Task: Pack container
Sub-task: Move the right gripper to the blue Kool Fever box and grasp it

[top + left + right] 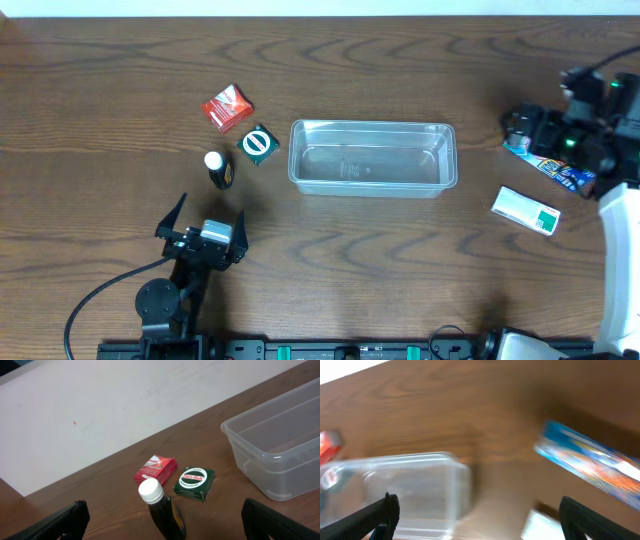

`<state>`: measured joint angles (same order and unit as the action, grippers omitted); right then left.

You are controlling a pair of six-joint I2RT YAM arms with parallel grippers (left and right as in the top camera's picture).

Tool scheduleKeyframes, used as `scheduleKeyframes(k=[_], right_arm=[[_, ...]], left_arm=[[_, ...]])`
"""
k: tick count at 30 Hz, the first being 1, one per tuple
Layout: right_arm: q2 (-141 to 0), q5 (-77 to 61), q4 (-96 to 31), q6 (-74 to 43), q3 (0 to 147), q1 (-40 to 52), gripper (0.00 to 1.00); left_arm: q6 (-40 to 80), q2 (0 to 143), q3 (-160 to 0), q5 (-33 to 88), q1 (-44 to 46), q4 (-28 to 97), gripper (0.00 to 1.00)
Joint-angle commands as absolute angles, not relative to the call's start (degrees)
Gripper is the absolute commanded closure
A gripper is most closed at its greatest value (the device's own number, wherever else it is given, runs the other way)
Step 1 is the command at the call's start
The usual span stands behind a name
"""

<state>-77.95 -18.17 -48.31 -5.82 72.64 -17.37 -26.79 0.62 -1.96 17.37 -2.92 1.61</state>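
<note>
Packing not yet begun: clear rectangular plastic container (372,158) is seen empty at table centre. To its left are laid red packet (228,107), green square box (258,144), dark bottle w/ white cap (218,168); to its right, white-green box (526,210) and blue printed packet (562,174). All 5 items remain to be loaded. Left gripper (208,215), near side, is spread wide w/ nothing held. Right gripper (477,505), by the blue packet, is likewise spread and empty.

Seen from overhead, the light on my table (100,70) is even and fairly soft, with pale glints along the rim of the container (372,157) and only a thin shadow at its near side. My left wrist view is sharp and bright, while my right wrist view is smeared. There the container's corner and the blue packet (592,462) right of it run soft and streaky.
</note>
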Motion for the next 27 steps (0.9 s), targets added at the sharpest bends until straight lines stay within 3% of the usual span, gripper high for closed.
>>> scheduleKeyframes(k=[1,7,17,22,27], right_arm=[[-78.26,-9.34,-50.48,-15.90,74.28,-22.31,0.02],[-79.53,-7.22,-53.58,-24.88,74.24,-28.40,0.01],[-79.42,-13.52,-52.82,-29.41,74.08,-28.45,0.01],[-80.16,-13.28,-52.95,-34.44,75.64,-28.45,0.11],[-87.53,-10.31,-60.62,-35.35,84.75,-28.42,0.01]], left_arm=[[-26.00,0.27,-0.23,16.91,-3.20,2.48,0.02],[-26.00,0.27,-0.23,16.91,-3.20,2.48,0.02],[-26.00,0.27,-0.23,16.91,-3.20,2.48,0.02],[-26.00,0.27,-0.23,16.91,-3.20,2.48,0.02],[-26.00,0.27,-0.23,16.91,-3.20,2.48,0.02]])
